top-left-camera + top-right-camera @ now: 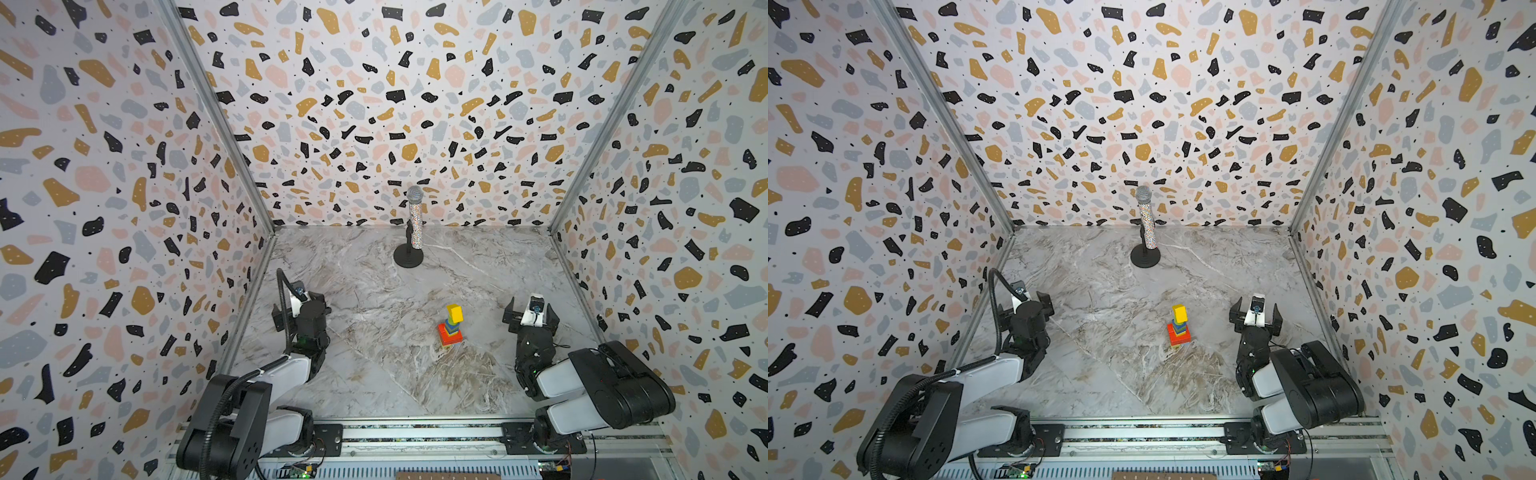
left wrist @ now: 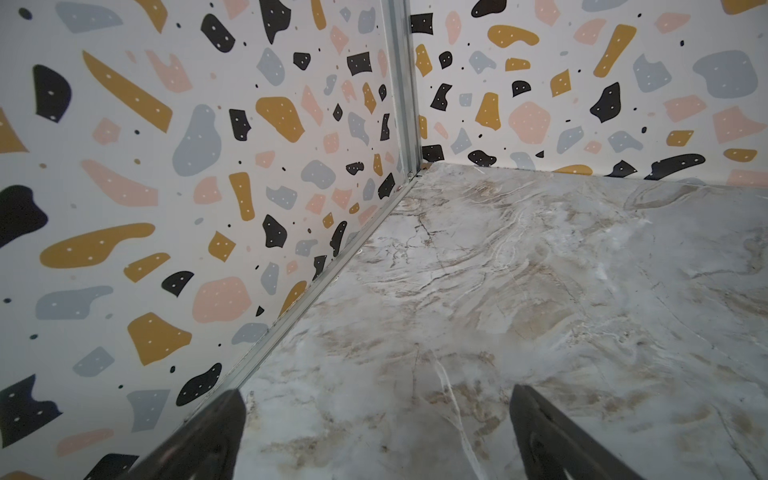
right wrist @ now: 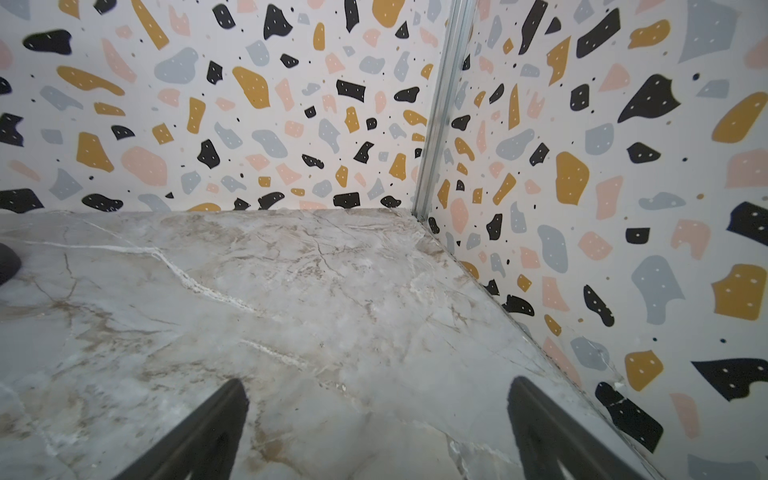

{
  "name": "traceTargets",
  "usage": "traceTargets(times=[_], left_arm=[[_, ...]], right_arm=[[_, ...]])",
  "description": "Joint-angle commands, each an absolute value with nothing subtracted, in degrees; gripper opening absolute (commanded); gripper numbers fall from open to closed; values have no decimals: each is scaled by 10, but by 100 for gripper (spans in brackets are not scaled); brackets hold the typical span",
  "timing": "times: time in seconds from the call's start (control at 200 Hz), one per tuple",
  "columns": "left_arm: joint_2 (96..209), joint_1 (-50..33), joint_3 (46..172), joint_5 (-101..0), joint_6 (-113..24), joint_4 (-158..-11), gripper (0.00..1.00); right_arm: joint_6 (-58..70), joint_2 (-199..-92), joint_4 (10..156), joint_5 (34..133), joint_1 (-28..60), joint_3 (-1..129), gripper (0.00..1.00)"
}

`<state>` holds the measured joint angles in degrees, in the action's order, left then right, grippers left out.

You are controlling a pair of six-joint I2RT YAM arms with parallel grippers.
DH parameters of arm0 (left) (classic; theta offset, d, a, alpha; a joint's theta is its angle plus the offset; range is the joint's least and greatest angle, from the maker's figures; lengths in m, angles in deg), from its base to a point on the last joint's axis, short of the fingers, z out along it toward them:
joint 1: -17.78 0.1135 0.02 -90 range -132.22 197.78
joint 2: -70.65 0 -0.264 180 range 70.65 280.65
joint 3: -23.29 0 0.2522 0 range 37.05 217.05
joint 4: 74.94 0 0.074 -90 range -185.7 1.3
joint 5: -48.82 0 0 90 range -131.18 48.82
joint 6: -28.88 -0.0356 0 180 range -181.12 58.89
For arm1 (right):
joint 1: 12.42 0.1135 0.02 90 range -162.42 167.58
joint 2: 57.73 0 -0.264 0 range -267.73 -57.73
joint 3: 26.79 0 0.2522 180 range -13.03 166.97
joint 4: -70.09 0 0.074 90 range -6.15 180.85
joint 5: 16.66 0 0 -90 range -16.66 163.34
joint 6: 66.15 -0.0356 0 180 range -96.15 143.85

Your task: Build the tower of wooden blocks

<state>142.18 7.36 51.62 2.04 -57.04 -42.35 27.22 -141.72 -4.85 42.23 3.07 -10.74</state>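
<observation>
Two open grippers flank a stack that looks finished. In both top views the tower [image 1: 451,328] [image 1: 1179,328] stands alone on the marble tabletop [image 1: 374,374] [image 1: 1100,374], with red bricks [image 1: 449,338] [image 1: 1178,338] at its foot, blue and green pieces above them, and a yellow cube [image 1: 454,313] [image 1: 1179,312] on top. The left gripper [image 1: 301,301] [image 1: 1023,301] and the right gripper [image 1: 532,309] [image 1: 1256,309] are both well apart from it, the right one somewhat nearer. Each has its jaws spread wide and holds nothing. A glittery microphone [image 1: 415,220] [image 1: 1148,220] stands far back by the wall. No loose block shows on the table.

The left wrist view shows only bare marble and the wall corner beyond the left gripper [image 2: 374,436]. Its two dark fingers stand wide apart with nothing between them. The tower is out of this view.

The right wrist view shows the same: the right gripper [image 3: 374,428] is spread and empty over bare marble, with no block in sight.

The blocks are probably light, rigid painted wood with smooth faces that may be a little slick. Nothing appears to bind the layers, and some look turned against one another, so a sideways nudge could well topple the stack. Any further grip seems safest from above, across two opposite flat faces of the yellow cube, squeezing gently and lifting straight up.
</observation>
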Motion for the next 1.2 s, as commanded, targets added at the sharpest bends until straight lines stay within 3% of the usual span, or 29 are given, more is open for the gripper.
traceTargets(times=[0.0, 0.125, 0.275, 0.42, 0.496, 0.611, 0.756, 0.826, 0.886, 0.956, 1.076, 1.191], left_arm=[[1427, 76, 500, 18, -573, -303, 100], [1451, 76, 480, -5, -584, -250, 100], [1496, 64, 465, -44, -618, -181, 100], [1516, 73, 506, -56, -613, -240, 100], [1518, 100, 534, -95, -592, -300, 100], [1532, 102, 578, -94, -591, -365, 100], [1644, 102, 753, -82, -584, -605, 100], [1760, 102, 895, -131, -605, -777, 100], [1815, 99, 954, -238, -653, -846, 100], [1748, 97, 878, -307, -680, -754, 100], [1559, 111, 633, -190, -616, -435, 100], [1528, 123, 590, -198, -610, -385, 100]], right_arm=[[295, -1443, -236, 473, 34, -175, 99], [311, -1439, -238, 487, 45, -180, 99], [330, -1479, -237, 572, 33, -165, 99], [320, -1484, -232, 569, 22, -155, 99], [304, -1482, -187, 570, 3, -123, 99], [236, -1441, 91, 635, -61, -19, 99], [236, -1442, 82, 644, -67, -24, 99], [236, -1443, 82, 642, -66, -25, 99], [236, -1442, 82, 644, -67, -26, 99], [236, -1441, 82, 643, -66, -25, 99], [236, -1441, 82, 643, -66, -26, 99], [236, -1442, 82, 642, -65, -26, 99]])
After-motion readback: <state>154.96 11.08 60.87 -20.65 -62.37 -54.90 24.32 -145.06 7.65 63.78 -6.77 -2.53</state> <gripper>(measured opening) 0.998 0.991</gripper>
